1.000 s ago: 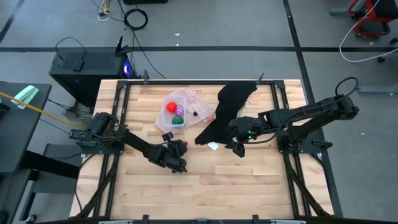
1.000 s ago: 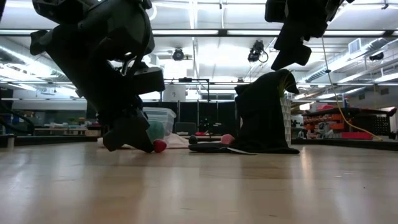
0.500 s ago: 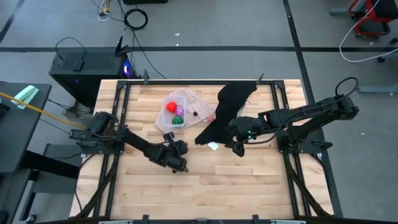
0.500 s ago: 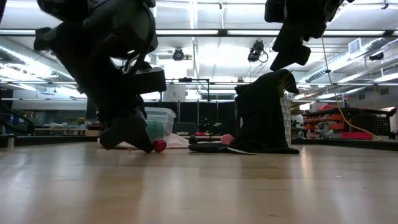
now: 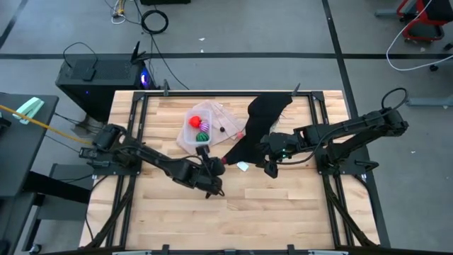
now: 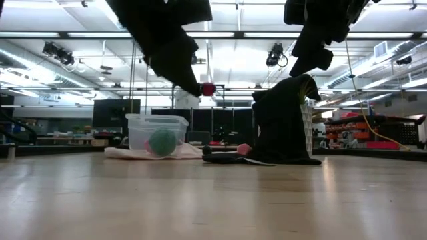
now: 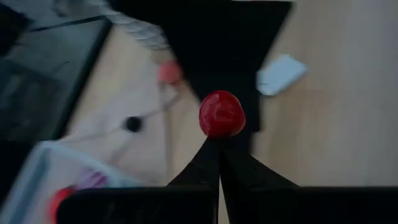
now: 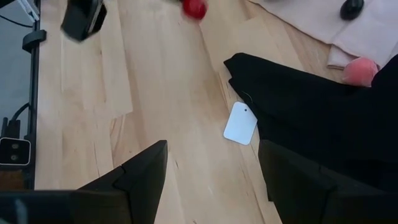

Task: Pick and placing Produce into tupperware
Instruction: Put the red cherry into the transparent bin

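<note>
My left gripper (image 5: 219, 165) is shut on a tiny dark red toy fruit (image 7: 221, 114), held well above the table (image 6: 208, 89). The clear tupperware (image 5: 200, 128) stands at the far middle with a red ball-like fruit (image 5: 193, 121), a magenta one (image 5: 202, 127) and a green striped one (image 5: 203, 136) inside. A pinkish piece (image 8: 360, 70) and a small dark piece (image 8: 352, 7) lie by the black cloth (image 5: 262, 126). My right gripper (image 8: 211, 180) hangs open and empty above the cloth's near edge. My left gripper pinches the tiny dark red fruit's near side (image 7: 219, 132) between its two fingertips, only at their free ends. Most of the fruit sticks out beyond the tips. The fingers slant downward toward the table's right. The fruit is lifted clear of the table.
A pale pinkish cloth lies under and beside the tupperware. A small white scrap (image 8: 240, 122) lies on the wood at the black cloth's near corner. The near half of the table (image 5: 283, 212) is bare wood.
My left gripper has risen from the table and gone toward the table's right edge, after closing. The tiny dark red fruit, which lay on the wood at its fingertips, is now lifted clear and carried high above the table.
</note>
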